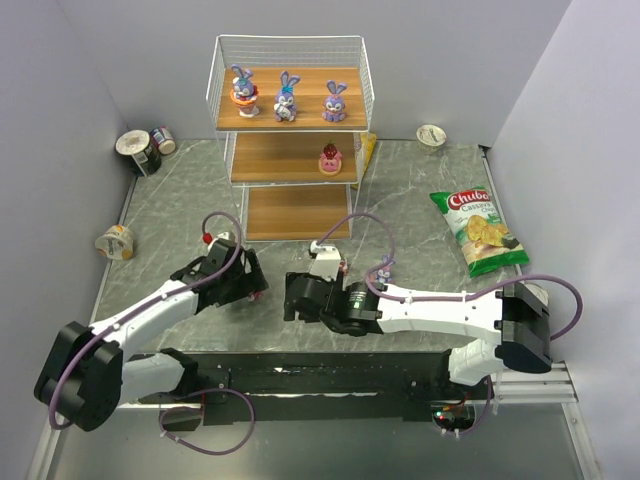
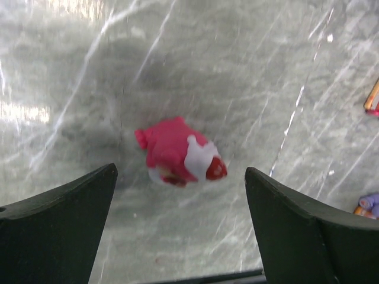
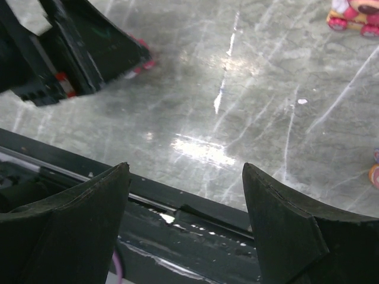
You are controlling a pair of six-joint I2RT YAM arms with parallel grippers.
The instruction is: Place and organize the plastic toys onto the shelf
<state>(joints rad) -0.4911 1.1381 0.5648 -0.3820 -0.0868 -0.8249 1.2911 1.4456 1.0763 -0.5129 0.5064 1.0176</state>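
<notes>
The shelf (image 1: 290, 160) stands at the back middle. Three purple-blue bunny toys (image 1: 286, 97) stand on its top board and a pink-red round figure (image 1: 330, 158) on the middle board. A pink-red toy (image 2: 177, 152) lies on its side on the table just ahead of my left gripper (image 2: 180, 177), which is open and empty; in the top view only its red edge (image 1: 262, 294) shows beside the left gripper (image 1: 254, 284). My right gripper (image 3: 185, 168) is open and empty over the table's near edge, close to the right of the left one (image 1: 292, 300). More toys show at the frame edges (image 3: 354, 16).
Two cans (image 1: 140, 150) lie at the back left and a cup (image 1: 117, 242) at the left wall. Another cup (image 1: 431, 134) sits at the back right. A green-red chip bag (image 1: 478, 230) lies on the right. The black front rail (image 3: 195, 219) runs under my right gripper.
</notes>
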